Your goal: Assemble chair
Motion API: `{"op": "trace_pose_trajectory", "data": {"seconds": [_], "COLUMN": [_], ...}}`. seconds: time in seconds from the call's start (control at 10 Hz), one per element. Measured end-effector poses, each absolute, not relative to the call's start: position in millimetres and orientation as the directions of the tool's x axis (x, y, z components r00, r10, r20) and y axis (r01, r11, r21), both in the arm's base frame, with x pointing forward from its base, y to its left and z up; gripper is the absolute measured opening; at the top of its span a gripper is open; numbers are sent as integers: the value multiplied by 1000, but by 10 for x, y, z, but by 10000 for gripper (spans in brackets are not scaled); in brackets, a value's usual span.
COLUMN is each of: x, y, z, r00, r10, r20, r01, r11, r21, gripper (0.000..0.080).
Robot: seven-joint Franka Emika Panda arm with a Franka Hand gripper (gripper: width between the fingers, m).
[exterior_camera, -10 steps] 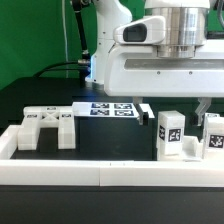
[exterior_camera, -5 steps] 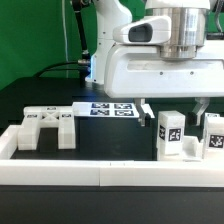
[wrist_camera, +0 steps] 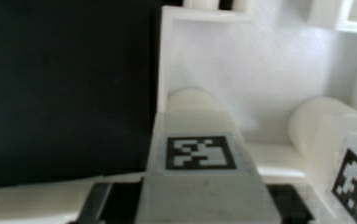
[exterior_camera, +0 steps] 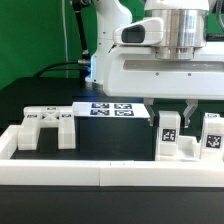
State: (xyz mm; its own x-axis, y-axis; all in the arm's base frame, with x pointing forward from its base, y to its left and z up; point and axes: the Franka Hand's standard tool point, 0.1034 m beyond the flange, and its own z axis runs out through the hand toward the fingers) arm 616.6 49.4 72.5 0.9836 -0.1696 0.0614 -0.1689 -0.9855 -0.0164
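Chunky white chair block (exterior_camera: pixel 168 140), upright on the bench, black-and-white square tag on its face. Two such blocks are in view; the second block (exterior_camera: pixel 212 135) stands just beside it. One slotted piece (exterior_camera: pixel 45 128) lies to the exterior view's left of the marker board (exterior_camera: pixel 110 108) — both blocks to the board's right in that view. End effector (exterior_camera: pixel 171 113) pinches the first block's top — one finger each side.

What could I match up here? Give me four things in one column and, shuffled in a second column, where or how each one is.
1 end effector
2 slotted piece
3 marker board
4 right-hand block

A lies flat, farthest back
B stands free at the exterior view's right
C closed on the tagged block
D lies at the exterior view's left

Pairs: 1-C, 2-D, 3-A, 4-B
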Motion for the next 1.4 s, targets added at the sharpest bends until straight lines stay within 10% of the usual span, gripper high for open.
{"op": "trace_pose_trajectory", "data": {"seconds": [1.4], "x": [6201], "y": [503], "z": [709], "r00": [457], "r10": [-889], "r20": [29], "r01": [-886], "r11": [-457], "r21": [-79], "gripper": [353]}}
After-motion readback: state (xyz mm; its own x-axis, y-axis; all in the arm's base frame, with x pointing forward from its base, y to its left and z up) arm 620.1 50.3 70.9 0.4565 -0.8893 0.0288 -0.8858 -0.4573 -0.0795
